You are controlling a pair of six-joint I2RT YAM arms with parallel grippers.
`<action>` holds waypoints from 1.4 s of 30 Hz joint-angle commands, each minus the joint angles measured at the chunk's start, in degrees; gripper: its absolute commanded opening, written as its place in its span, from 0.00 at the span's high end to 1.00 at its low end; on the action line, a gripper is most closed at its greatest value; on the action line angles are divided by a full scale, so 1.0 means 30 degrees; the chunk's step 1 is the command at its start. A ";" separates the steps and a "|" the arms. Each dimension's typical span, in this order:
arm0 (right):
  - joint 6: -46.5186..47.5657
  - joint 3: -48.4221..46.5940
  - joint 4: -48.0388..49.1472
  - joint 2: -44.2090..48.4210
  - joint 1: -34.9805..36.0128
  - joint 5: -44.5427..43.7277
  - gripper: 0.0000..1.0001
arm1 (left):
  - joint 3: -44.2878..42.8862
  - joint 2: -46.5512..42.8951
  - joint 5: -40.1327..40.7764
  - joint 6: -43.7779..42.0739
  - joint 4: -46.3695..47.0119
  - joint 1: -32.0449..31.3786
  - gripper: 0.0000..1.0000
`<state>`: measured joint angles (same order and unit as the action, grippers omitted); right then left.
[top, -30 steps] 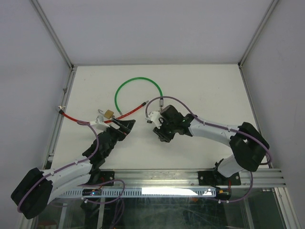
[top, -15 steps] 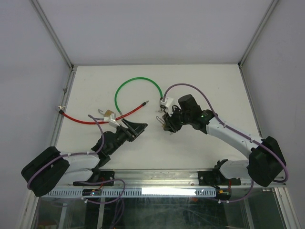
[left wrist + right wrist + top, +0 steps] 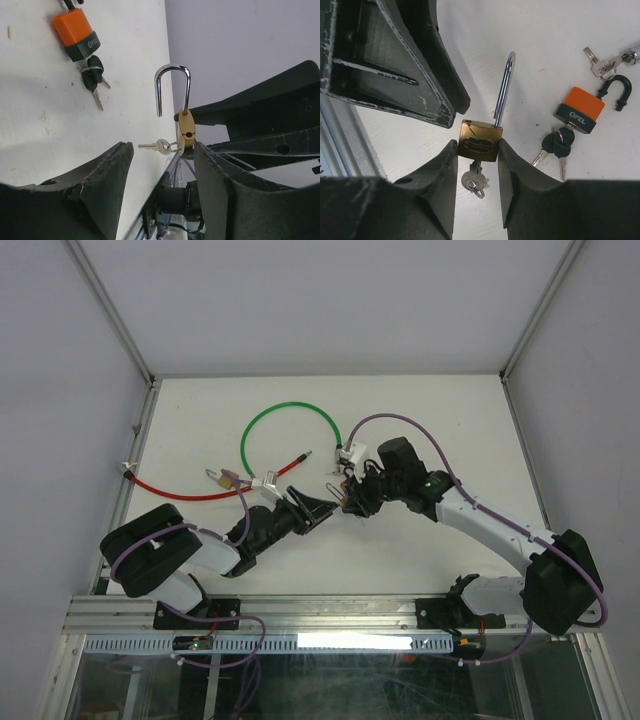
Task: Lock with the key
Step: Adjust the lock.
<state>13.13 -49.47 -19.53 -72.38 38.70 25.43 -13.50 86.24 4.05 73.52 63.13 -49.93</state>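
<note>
My right gripper (image 3: 476,150) is shut on a brass padlock (image 3: 480,140) and holds it above the table, its steel shackle (image 3: 504,92) swung open. A silver key (image 3: 474,180) sits in the keyhole with a ring on it. My left gripper (image 3: 162,147) is open, its fingertips level with the key (image 3: 160,146) and one finger (image 3: 210,165) close beside the padlock body (image 3: 186,132). In the top view the two grippers meet at mid-table, left (image 3: 320,508) and right (image 3: 349,504).
An orange padlock (image 3: 579,111) with an open black shackle and black keys (image 3: 555,147) lies on the table just beyond. A green cable loop (image 3: 290,408) and a red cable (image 3: 170,492) with a second brass lock (image 3: 228,479) lie at the back left.
My left arm has swung right across the table, bringing its open gripper up to the padlock. My right gripper rose, then held nearly still with the lock.
</note>
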 commanded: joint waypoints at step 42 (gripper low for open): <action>0.1169 -0.0079 0.0094 0.0067 0.0091 0.1815 0.60 | -0.1837 0.1928 -0.0476 -0.2007 0.4427 -0.0817 1.00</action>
<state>15.42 -48.18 -20.08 -73.34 39.55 25.17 -17.67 93.32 2.37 72.82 67.81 -51.83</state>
